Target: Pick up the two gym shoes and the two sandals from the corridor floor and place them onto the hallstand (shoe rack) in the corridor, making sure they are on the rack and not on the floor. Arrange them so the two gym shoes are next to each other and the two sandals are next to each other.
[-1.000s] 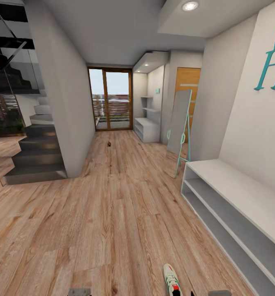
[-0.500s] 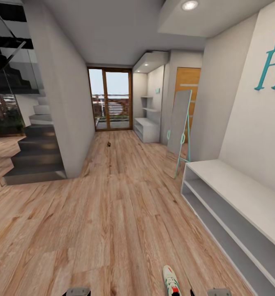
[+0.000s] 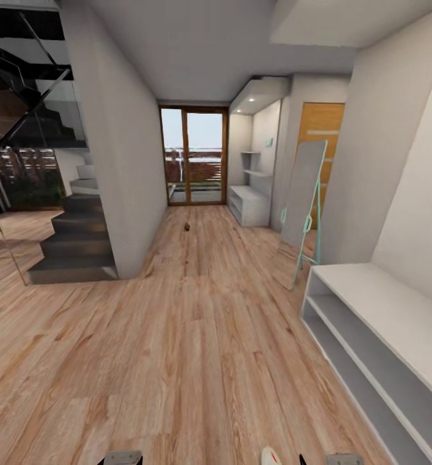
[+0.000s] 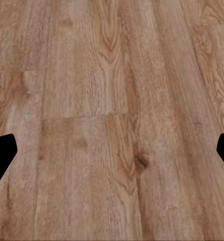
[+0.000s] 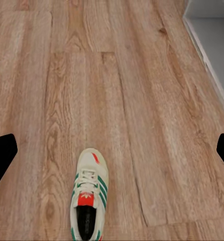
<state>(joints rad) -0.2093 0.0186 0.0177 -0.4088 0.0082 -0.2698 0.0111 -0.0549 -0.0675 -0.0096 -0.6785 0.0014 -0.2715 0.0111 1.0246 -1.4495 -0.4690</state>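
Observation:
One white gym shoe (image 5: 88, 201) with green stripes and a red-orange tongue tag lies on the wood-plank corridor floor (image 3: 196, 336). Just its toe (image 3: 269, 456) shows at the head view's bottom edge. My right gripper (image 5: 112, 155) hangs open above the floor, with the shoe below and between its dark fingertips (image 5: 1, 155). My left gripper (image 4: 112, 153) is open over bare planks. The pale grey hallstand (image 3: 248, 203) with stepped wall shelves stands far down the corridor on the right. A small dark object (image 3: 187, 227) lies on the floor near it, too small to identify.
A plain long white bench (image 3: 383, 323) runs along the right wall; its corner (image 5: 212, 30) is in the right wrist view. A leaning mirror with teal frame (image 3: 303, 200) stands beyond it. Dark stairs (image 3: 73, 245) and a wall corner (image 3: 135, 194) are at the left. Glass doors (image 3: 193, 155) close the corridor's end.
The whole head view has shifted, so the camera has moved: the ceiling light and teal wall letters left the picture, and the gym shoe slid to the bottom edge.

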